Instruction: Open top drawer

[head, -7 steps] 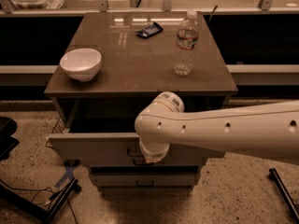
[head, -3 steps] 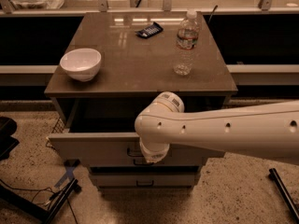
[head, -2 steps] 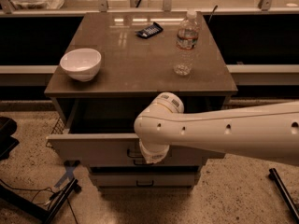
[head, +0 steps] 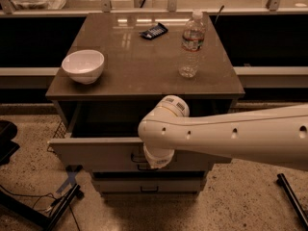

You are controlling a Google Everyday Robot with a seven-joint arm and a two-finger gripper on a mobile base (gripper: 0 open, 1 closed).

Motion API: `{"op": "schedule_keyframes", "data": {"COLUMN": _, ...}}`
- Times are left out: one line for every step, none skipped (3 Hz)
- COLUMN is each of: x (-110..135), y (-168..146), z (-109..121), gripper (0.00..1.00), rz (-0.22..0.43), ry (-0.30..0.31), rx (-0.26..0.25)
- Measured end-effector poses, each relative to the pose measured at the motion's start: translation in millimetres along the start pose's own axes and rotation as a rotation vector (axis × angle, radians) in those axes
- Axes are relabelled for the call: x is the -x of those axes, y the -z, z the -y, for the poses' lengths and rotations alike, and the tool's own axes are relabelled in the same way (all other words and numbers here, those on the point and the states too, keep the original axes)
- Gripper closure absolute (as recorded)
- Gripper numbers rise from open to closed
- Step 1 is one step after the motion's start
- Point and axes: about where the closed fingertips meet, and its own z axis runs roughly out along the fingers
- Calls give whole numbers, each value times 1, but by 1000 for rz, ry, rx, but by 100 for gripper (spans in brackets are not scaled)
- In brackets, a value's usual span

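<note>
One claw (head: 155, 160), tucked under the white wrist (head: 163, 129) at the middle of the front of the top drawer (head: 96, 153), is too hidden to tell whether it is clamped or apart. Nothing has moved over the last couple of seconds: the drawer sits pulled partway out below the front edge of the counter (head: 144, 76), dark inside showing, so the opening looks largely done or stalled. Farther out, a white bowl (head: 83, 65) stands near the front left corner, a water bottle (head: 191, 44) toward the right edge.

A white bowl (head: 83, 65), a clear bottle (head: 191, 44) and a dark packet (head: 154, 31) sit apart on the brown tabletop (head: 137, 78).
</note>
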Motion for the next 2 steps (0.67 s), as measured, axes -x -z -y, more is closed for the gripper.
{"op": "schedule_keyframes", "data": {"x": 0, "y": 1, "z": 0, "gripper": 98, "rz": -8, "ry": 2, "rx": -6}}
{"op": "schedule_keyframes", "data": {"x": 0, "y": 1, "z": 0, "gripper": 75, "rz": -8, "ry": 2, "rx": -6}}
